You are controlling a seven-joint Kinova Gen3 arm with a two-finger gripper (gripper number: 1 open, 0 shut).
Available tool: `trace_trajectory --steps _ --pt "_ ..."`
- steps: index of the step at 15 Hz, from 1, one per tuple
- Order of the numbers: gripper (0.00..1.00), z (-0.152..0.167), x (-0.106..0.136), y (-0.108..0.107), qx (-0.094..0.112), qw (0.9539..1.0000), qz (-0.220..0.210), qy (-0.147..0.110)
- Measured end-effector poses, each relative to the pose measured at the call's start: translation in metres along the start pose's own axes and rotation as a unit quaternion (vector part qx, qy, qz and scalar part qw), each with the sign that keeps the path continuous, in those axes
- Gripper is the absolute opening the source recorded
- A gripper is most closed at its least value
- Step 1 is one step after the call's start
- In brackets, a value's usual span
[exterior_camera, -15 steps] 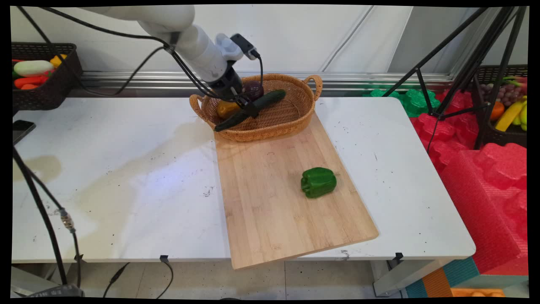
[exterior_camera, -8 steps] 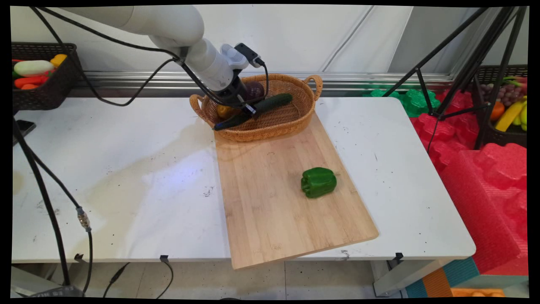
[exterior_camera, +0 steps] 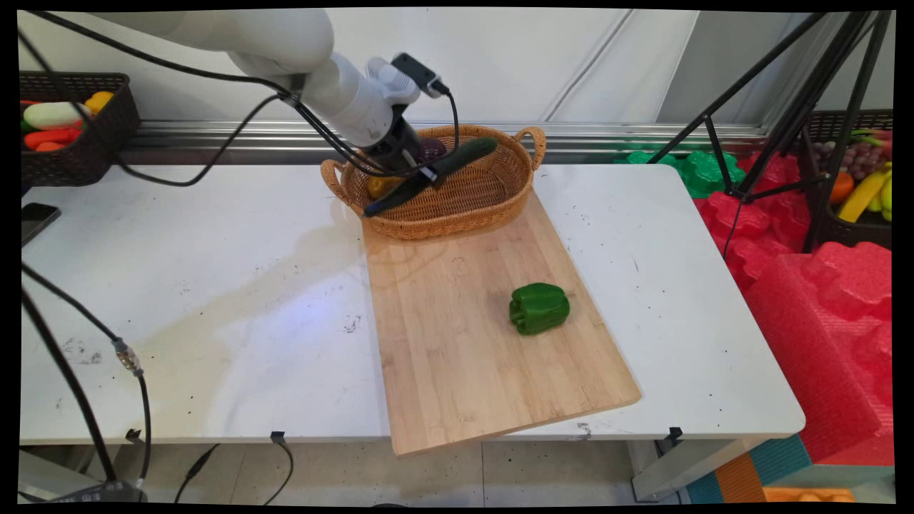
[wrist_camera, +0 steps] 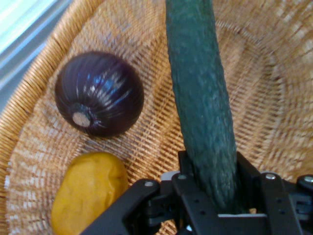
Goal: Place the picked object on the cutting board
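Basket (exterior_camera: 500,207) interior: claw (exterior_camera: 421,182) clamps cucumber (wrist_camera: 200,98), near rim.

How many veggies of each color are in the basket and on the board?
Green: 2, the cucumber in the end effector and the pepper
Purple: 1, the onion
Yellow: 1, the potato
Total: 4

A stained white table (exterior_camera: 214,300) stands before a pale wall (exterior_camera: 514,64) with a metal rail (exterior_camera: 628,135) along its base. Red foam mats (exterior_camera: 821,307) and a black tripod (exterior_camera: 785,107) sit to the right. Dark baskets of produce (exterior_camera: 71,128) flank both sides.
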Motion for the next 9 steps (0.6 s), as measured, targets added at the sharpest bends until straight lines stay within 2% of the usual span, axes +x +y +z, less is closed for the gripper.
trace_trajectory --steps 4,9 --pt "0.00 -0.045 0.004 0.022 0.007 0.9995 0.004 0.030" --pt "0.00 -0.108 -0.003 0.061 0.000 0.9981 0.017 0.059"
